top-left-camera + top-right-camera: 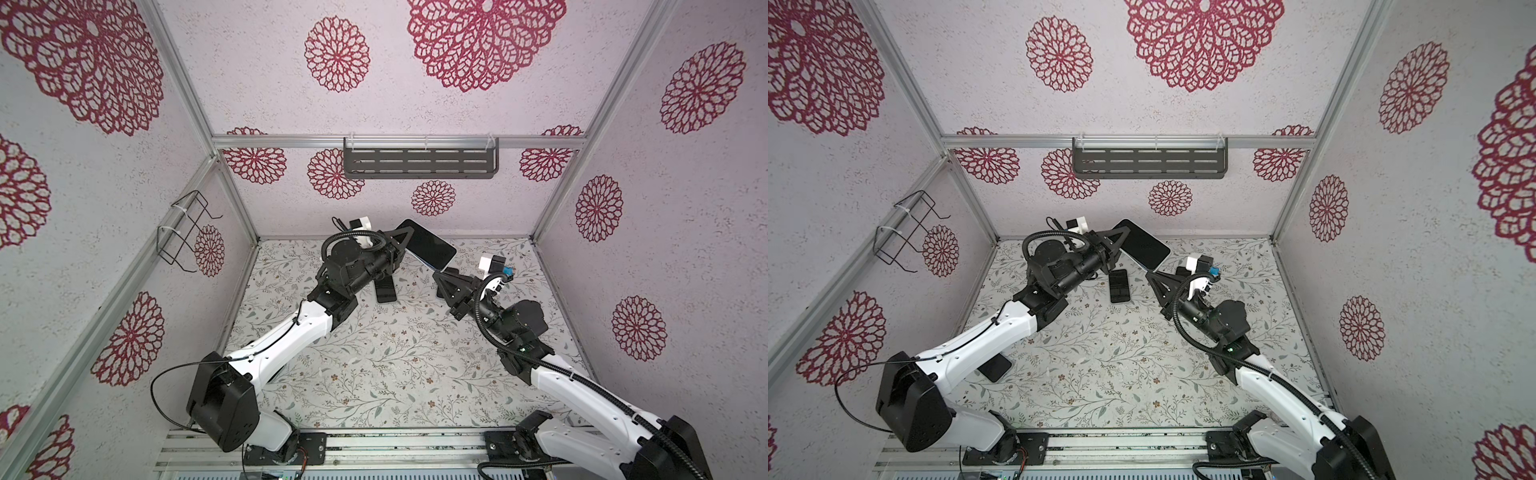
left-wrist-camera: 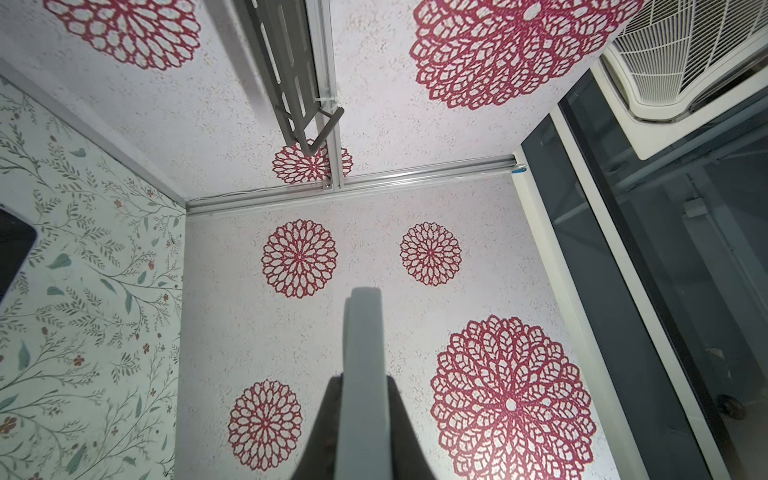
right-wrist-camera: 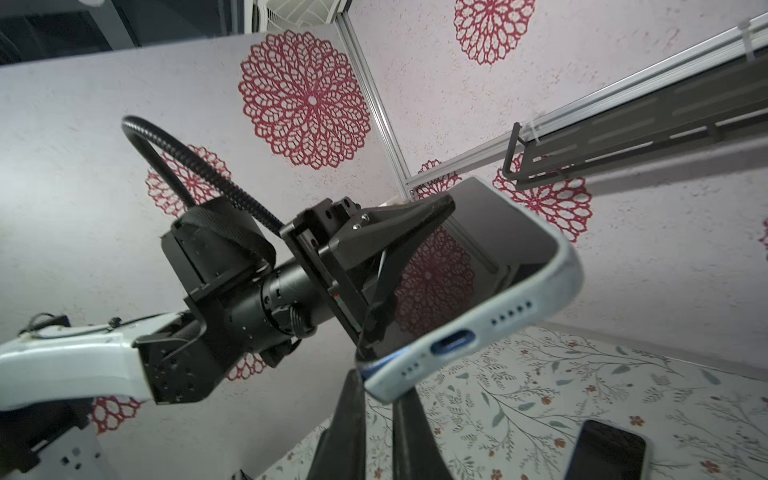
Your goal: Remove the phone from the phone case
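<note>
A dark-screened phone (image 1: pixel 428 245) (image 1: pixel 1144 245) in a pale blue-white phone case (image 3: pixel 519 316) hangs tilted above the back of the table. My left gripper (image 1: pixel 405 245) (image 1: pixel 1117 245) is shut on one long side of it, one finger across the screen and one under the back. The left wrist view shows only the case's pale edge (image 2: pixel 363 332) between the dark jaws of the left gripper (image 2: pixel 363 378). My right gripper (image 1: pixel 440 272) (image 1: pixel 1152 274) (image 3: pixel 378 386) comes from below, its jaws closed on the case's bottom corner beside the charging port (image 3: pixel 451 340).
A second dark phone (image 1: pixel 384 291) (image 1: pixel 1120 286) lies flat on the floral table under the held one. Another (image 1: pixel 995 368) lies beneath the left arm. A slotted shelf (image 1: pixel 419 162) hangs on the back wall and a wire basket (image 1: pixel 183 230) on the left wall.
</note>
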